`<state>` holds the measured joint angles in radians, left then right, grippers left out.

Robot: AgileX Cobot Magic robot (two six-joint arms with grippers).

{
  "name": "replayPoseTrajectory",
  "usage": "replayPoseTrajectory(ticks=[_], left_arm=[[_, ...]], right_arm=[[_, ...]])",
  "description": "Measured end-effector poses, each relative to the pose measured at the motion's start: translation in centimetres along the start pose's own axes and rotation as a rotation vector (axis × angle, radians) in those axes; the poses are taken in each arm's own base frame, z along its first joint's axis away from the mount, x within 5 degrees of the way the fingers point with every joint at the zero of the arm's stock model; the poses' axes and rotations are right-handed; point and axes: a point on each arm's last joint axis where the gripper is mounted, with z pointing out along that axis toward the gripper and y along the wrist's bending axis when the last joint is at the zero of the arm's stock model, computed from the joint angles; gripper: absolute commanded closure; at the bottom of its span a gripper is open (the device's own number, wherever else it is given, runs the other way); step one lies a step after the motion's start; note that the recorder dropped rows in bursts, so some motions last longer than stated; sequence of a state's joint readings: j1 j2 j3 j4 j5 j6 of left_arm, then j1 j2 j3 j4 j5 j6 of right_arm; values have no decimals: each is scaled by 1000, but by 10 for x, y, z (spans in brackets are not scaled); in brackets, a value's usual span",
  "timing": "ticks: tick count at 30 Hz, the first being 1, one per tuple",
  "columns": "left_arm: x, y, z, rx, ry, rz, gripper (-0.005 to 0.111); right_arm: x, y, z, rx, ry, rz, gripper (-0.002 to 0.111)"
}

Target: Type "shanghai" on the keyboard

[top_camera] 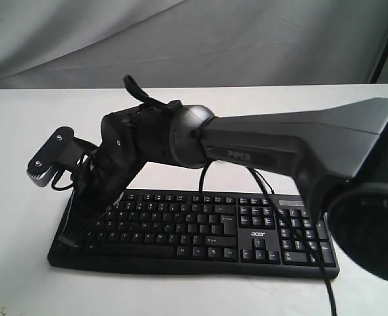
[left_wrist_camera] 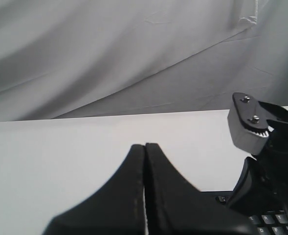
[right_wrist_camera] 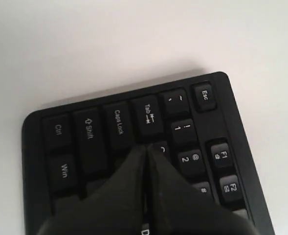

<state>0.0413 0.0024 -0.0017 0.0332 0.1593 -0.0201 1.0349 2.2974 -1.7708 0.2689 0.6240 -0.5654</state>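
The black keyboard (top_camera: 246,227) lies on the white table, with its "acer" logo above the arrow keys. My right arm reaches across from the right to the keyboard's left end. Its gripper (top_camera: 70,238) is shut and points down at the keys there. In the right wrist view the shut tips (right_wrist_camera: 147,147) sit over the letter keys just past Tab and Caps Lock on the keyboard (right_wrist_camera: 85,132), hiding the keys under them. The left gripper (left_wrist_camera: 144,145) is shut and empty above bare table; a corner of the keyboard (left_wrist_camera: 268,220) shows beside it.
A thin black cable (top_camera: 325,280) runs over the number pad and off the front edge. The right arm's grey camera mount (top_camera: 49,161) sticks out left of the wrist. Grey cloth (top_camera: 180,39) hangs behind the white table (top_camera: 22,276).
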Motion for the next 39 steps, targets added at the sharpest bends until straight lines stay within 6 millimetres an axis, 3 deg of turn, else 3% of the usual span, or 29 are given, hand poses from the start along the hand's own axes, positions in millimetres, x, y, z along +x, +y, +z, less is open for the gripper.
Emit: replayPoseTrajectory(ticks=[21, 36, 39], left_arm=[[0, 0, 0, 0, 0, 0, 107], [0, 0, 0, 0, 0, 0, 107], [0, 0, 0, 0, 0, 0, 107]], right_arm=[[1, 6, 23, -55, 12, -28, 108], [3, 7, 26, -59, 16, -24, 108], [1, 6, 19, -46, 28, -49, 108]])
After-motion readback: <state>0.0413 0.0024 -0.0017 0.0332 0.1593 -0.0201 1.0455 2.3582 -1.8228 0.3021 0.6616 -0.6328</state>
